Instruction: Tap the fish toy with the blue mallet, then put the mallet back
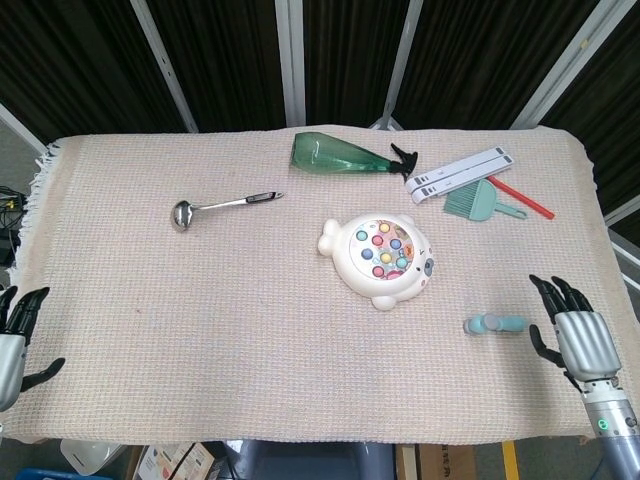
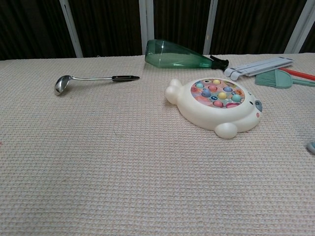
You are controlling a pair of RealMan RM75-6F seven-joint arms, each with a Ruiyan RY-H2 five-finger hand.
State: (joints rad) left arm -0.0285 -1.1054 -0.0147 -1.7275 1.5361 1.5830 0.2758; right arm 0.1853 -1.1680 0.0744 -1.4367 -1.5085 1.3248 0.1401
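The white fish toy with coloured buttons lies flat at centre right of the cloth; it fills the right middle of the chest view as the fish toy. The blue mallet lies on the cloth to its lower right, and only its tip shows at the chest view's right edge. My right hand hovers just right of the mallet's handle, fingers spread and holding nothing. My left hand sits at the table's near left edge, fingers apart and empty.
A green spray bottle lies at the back centre. A white folded bar, a teal brush and a red stick lie back right. A steel ladle lies to the left.
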